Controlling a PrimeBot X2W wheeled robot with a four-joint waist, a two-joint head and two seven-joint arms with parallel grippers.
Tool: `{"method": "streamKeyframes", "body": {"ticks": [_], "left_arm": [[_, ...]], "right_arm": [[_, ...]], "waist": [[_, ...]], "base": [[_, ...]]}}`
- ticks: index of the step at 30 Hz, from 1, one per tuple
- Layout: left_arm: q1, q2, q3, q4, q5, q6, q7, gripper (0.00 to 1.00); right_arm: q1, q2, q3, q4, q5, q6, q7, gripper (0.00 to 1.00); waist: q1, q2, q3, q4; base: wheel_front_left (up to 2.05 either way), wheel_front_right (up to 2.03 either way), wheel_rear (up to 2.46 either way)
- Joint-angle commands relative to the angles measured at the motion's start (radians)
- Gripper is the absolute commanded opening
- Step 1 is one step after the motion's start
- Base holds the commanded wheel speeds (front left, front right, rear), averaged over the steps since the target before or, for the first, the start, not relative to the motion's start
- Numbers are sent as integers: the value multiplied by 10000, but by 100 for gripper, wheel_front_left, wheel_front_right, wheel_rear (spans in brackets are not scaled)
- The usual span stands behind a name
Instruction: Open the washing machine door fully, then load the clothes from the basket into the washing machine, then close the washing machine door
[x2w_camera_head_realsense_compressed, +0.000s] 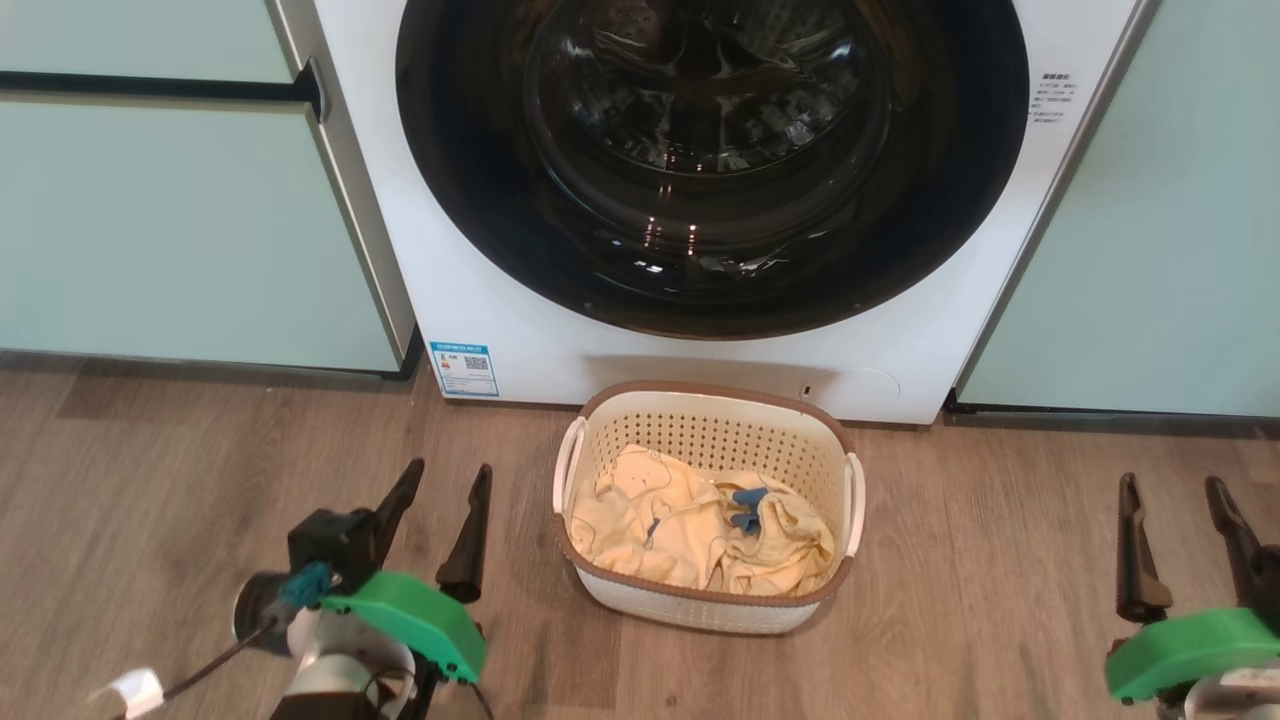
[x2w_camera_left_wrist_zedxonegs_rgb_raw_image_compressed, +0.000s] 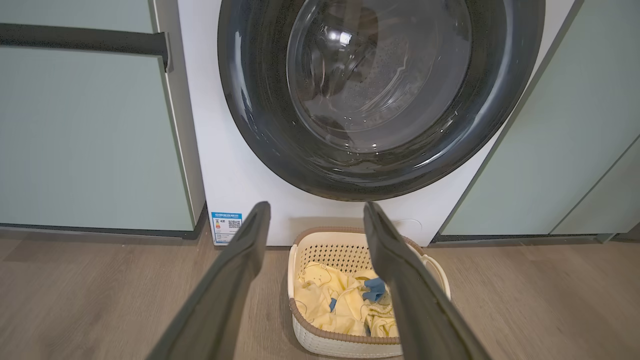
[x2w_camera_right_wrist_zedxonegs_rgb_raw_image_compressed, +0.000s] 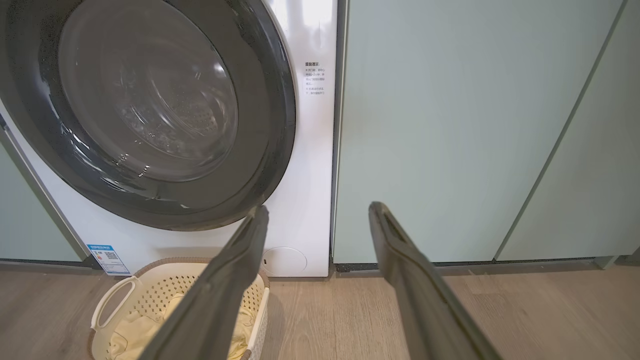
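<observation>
The left gripper (x2w_camera_head_realsense_compressed: 449, 468) sits at the lower left of the head view, its two long dark fingers (x2w_camera_head_realsense_compressed: 465, 540) spread wide with nothing between them, tilted slightly rightward; behind them a green housing (x2w_camera_head_realsense_compressed: 415, 615) caps the wrist, and a thin black cable (x2w_camera_head_realsense_compressed: 215, 660) trails off the pale forearm (x2w_camera_head_realsense_compressed: 335, 665); the right gripper (x2w_camera_head_realsense_compressed: 1171, 482) sits at the lower right, its jaws likewise parted and empty, nearly upright above its own green cover; in each wrist view the fingers splay in a broad V
</observation>
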Motion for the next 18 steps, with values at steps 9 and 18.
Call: {"method": "streamKeyframes", "body": {"ticks": [9,18], "left_arm": [[-682,72,323,-245,485,-13,-220,100],[-714,49,369,-140,448,-13,-220,100]], "right_arm": [[-360,-68,43,-396,-619,-30,-226,100],[-364,-24,-37,-421,-602,-30,-226,100]], "waist": [[0,0,17,-29],[0,0,28,-36]], "base": [[0,0,0],[0,0,0]]}}
